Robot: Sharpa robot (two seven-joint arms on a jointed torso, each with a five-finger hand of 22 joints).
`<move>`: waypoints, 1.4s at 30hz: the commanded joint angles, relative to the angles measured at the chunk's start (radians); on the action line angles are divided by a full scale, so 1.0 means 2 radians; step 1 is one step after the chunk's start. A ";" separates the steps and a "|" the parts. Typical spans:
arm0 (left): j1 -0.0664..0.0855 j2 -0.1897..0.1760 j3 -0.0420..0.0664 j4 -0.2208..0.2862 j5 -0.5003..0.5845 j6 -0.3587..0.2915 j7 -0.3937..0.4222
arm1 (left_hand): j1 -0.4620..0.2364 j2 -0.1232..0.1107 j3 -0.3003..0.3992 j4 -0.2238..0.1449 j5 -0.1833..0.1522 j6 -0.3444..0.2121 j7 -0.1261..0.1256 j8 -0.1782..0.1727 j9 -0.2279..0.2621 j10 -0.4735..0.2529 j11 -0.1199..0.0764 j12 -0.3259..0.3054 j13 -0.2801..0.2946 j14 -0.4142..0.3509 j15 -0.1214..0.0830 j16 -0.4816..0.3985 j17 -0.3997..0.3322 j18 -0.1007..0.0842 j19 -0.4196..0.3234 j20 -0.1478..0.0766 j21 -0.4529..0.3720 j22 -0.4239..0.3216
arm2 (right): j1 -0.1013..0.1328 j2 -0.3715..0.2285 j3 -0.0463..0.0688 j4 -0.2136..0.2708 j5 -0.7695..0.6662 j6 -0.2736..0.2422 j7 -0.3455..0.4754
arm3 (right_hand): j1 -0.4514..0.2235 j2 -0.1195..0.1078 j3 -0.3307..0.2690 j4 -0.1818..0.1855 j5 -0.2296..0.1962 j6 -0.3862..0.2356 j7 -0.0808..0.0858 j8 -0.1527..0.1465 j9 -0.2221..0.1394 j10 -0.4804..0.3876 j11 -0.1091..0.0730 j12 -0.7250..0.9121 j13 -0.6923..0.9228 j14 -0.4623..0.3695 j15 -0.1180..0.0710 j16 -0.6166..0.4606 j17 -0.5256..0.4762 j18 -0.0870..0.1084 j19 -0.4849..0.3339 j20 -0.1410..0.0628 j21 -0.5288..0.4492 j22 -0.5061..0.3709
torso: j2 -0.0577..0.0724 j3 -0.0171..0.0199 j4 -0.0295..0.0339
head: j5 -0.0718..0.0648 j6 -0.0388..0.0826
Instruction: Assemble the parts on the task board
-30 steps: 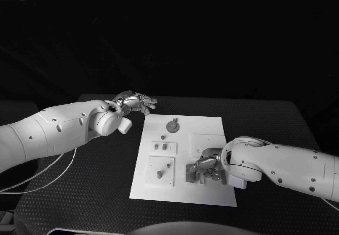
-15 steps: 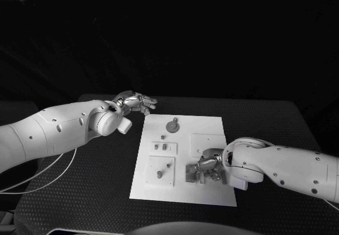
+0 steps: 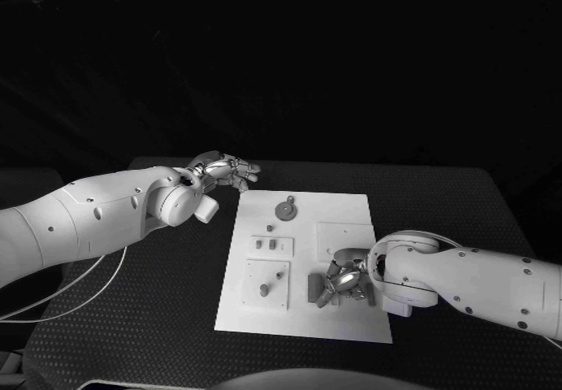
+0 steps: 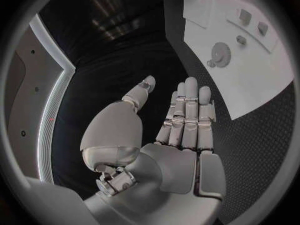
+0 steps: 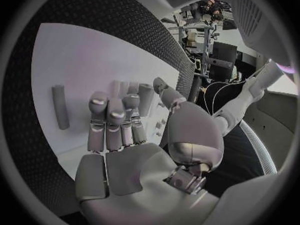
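Note:
The white task board (image 3: 348,213) lies in the middle of the black table. My right hand (image 3: 347,280) hovers low over its near right part, fingers partly curled and nothing visibly held. A grey rod (image 3: 316,287) lies flat on the board just left of that hand; the right wrist view shows the rod (image 5: 59,113) apart from the fingers (image 5: 109,117). A round gear part (image 3: 286,210) sits at the board's far end, small pegs (image 3: 268,242) in the left middle. My left hand (image 3: 225,171) floats flat and empty off the board's far left corner.
A small part (image 3: 265,286) rests on a raised square plate at the board's near left. In the left wrist view the gear (image 4: 222,54) and the board (image 4: 262,80) lie ahead of the left hand (image 4: 184,130). Black table mat surrounds the board.
My right arm has barely moved, and the hand is still over the same part of the board. The left arm is still.

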 commanded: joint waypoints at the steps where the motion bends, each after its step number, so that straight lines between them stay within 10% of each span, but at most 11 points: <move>1: 0.000 0.001 0.000 0.001 0.000 0.007 0.003 | -0.002 0.002 0.000 0.002 0.002 -0.003 0.001 0.002 -0.001 0.001 0.004 0.001 -0.001 0.001 0.002 -0.003 0.001 0.009 0.003 -0.001 -0.003 0.001 | -0.004 0.002 -0.002 0.003 -0.032 0.012 0.002 | 0.005 0.001 -0.003 -0.002 0.000 0.005 0.001 0.000 0.001 0.003 -0.002 0.002 -0.001 0.000 -0.003 -0.002 0.001 0.024 -0.002 0.001 -0.001 -0.001 | 0.000 -0.0003 0.0005 | 0.000 0.000; 13: 0.000 0.000 0.000 0.001 0.000 0.007 0.002 | -0.002 0.003 0.000 0.002 0.001 -0.002 0.001 0.003 -0.001 0.001 0.004 0.001 -0.001 0.001 0.002 -0.003 0.001 0.009 0.003 -0.001 -0.003 0.001 | -0.006 0.003 -0.002 0.002 -0.043 -0.007 -0.008 | 0.010 0.011 -0.003 0.004 -0.001 0.016 -0.003 0.003 0.003 0.009 -0.005 0.003 -0.003 0.005 -0.006 -0.001 0.001 0.024 0.003 0.002 0.000 -0.004 | 0.000 -0.0004 0.0005 | -0.001 -0.002; 25: 0.000 0.000 0.000 0.001 0.000 0.009 0.001 | -0.003 0.003 0.000 0.003 0.001 -0.002 0.001 0.003 -0.001 0.001 0.004 0.001 -0.001 0.001 0.002 -0.004 0.001 0.009 0.003 -0.001 -0.004 0.001 | -0.006 0.003 -0.002 0.000 -0.038 -0.005 -0.008 | -0.012 0.039 0.094 0.091 0.000 0.030 -0.008 0.000 0.000 0.023 -0.010 0.000 -0.008 0.020 -0.010 -0.002 0.004 0.024 0.010 0.000 0.003 -0.008 | 0.000 -0.0004 0.0007 | -0.001 -0.002; 33: 0.000 -0.001 0.000 0.002 -0.001 0.009 0.001 | -0.003 0.003 0.000 0.003 0.001 -0.002 0.000 0.003 -0.001 0.001 0.004 0.001 -0.001 0.001 0.002 -0.004 0.002 0.009 0.003 -0.001 -0.004 0.002 | -0.006 0.002 -0.002 -0.001 -0.037 0.001 -0.007 | -0.032 0.050 0.141 0.074 0.013 0.034 -0.006 -0.004 -0.005 0.024 -0.008 -0.001 -0.009 0.022 -0.008 -0.004 0.005 0.024 0.008 0.004 0.009 -0.006 | 0.000 -0.0004 0.0008 | -0.002 -0.003; 37: 0.000 -0.001 0.000 0.002 -0.001 0.008 0.000 | -0.003 0.003 0.000 0.003 0.001 -0.002 0.000 0.003 -0.001 0.001 0.004 0.001 -0.001 0.001 0.002 -0.004 0.002 0.009 0.003 -0.001 -0.004 0.002 | -0.006 0.002 -0.002 -0.001 -0.036 0.001 -0.006 | -0.032 0.051 0.138 0.045 0.063 0.034 -0.005 -0.005 -0.005 0.024 -0.008 -0.001 -0.008 0.022 -0.007 -0.006 0.005 0.024 0.010 0.004 0.012 -0.006 | 0.000 -0.0004 0.0008 | -0.002 -0.003; 42: 0.000 -0.001 0.000 0.001 -0.001 0.008 0.001 | -0.003 0.003 0.000 0.003 0.001 -0.002 0.000 0.003 -0.001 0.001 0.004 0.001 -0.001 0.001 0.002 -0.004 0.002 0.009 0.003 -0.001 -0.004 0.002 | -0.006 0.001 -0.002 -0.002 -0.031 -0.002 -0.002 | -0.042 0.044 0.125 0.039 0.064 0.034 -0.005 -0.006 -0.006 0.024 -0.007 -0.001 -0.008 0.022 -0.006 -0.008 0.004 0.024 0.010 0.006 0.012 -0.007 | 0.000 -0.0003 0.0007 | -0.002 -0.003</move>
